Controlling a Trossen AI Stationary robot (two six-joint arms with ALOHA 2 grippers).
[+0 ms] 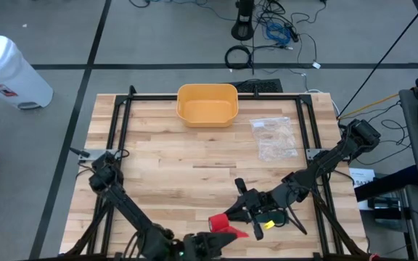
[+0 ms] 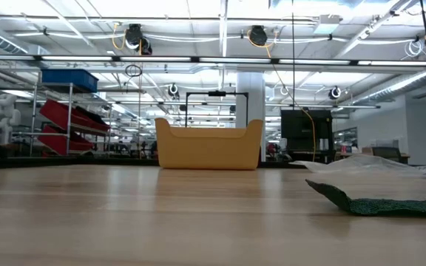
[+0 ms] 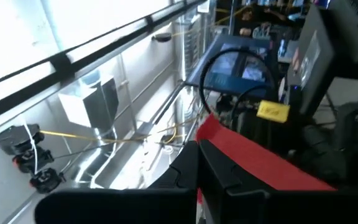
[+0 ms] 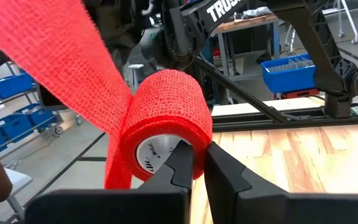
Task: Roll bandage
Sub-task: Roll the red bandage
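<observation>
The red bandage roll (image 4: 166, 118) sits at the near edge of the table, lifted off the wood between the two arms, with a loose tail (image 4: 61, 68) of the same crinkled fabric running off it up and away. From the right wrist view I can see the right gripper (image 4: 194, 163) pinching the roll's wall, one finger inside the white cardboard core and the other pressed against the outer wraps, so its narrow pincer is closed on the roll. The left gripper (image 1: 227, 230) is held high above the table's front edge, and its own camera shows a red strip (image 3: 253, 155) lying across its dark fingers; the pincer is shut tight, and I judge it is clamping that free tail. The stuff looks like a light, soft, stretchy cohesive wrap: it would crush if squeezed hard across the wraps, and it clings to itself, so the loose end would likely stick once laid back on the roll. The stiff core is the sound place to hold, as the right arm does, while the tail wants only a light pinch near its end with some tension kept on it. Farther out, a yellow bin (image 1: 207, 105) stands at the far side of the table, and a clear plastic bag (image 1: 274, 138) lies on the wood to the right of it.
</observation>
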